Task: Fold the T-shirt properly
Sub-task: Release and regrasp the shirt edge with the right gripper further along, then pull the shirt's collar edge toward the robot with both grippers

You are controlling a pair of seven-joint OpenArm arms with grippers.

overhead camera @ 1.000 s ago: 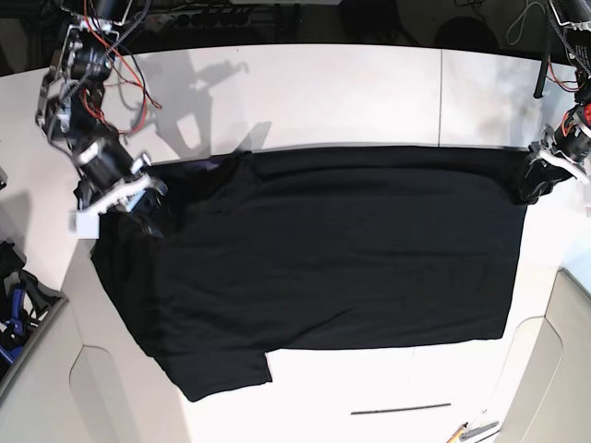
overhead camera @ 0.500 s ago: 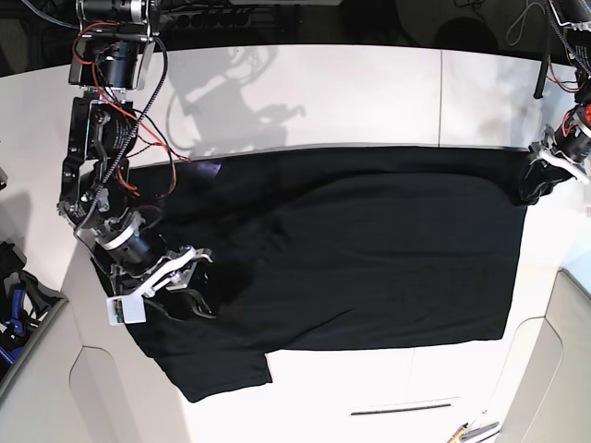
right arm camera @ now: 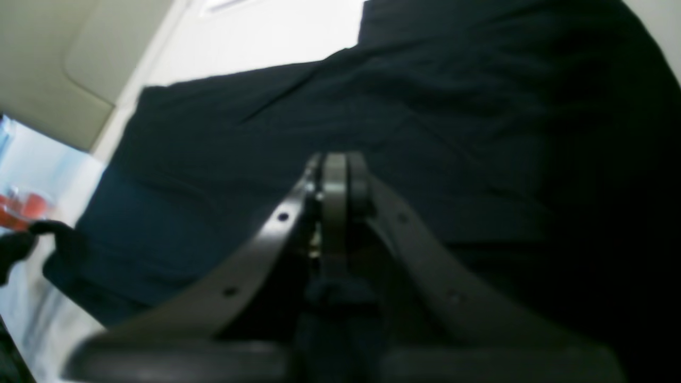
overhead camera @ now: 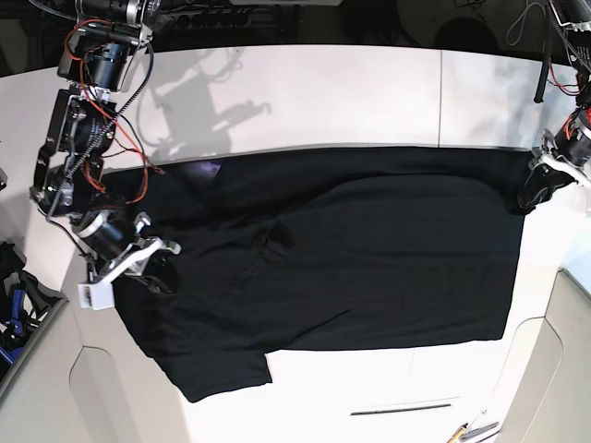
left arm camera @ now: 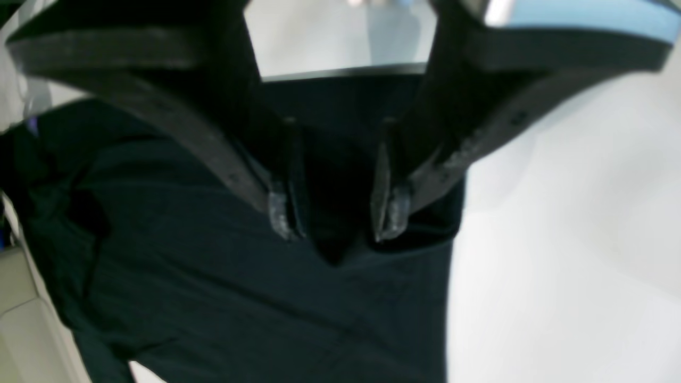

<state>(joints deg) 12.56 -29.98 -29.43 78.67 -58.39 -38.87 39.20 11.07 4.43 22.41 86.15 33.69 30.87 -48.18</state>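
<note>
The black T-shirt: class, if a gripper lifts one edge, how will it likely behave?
The T-shirt probably droops limply; it lies flat with soft creases. It likely drags across the table rather than rolling. The pinched corner at the left gripper suggests it bunches easily.

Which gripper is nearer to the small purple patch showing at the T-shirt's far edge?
Right. The right gripper sits at the T-shirt's sleeve end, just below the purple patch; the left gripper is at the opposite end.

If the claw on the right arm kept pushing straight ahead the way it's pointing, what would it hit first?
Most likely the T-shirt itself. The right gripper is closed with its tips well above the black cloth, which fills the view ahead of it. Exactly how far above the cloth it sits is hard to judge.
</note>
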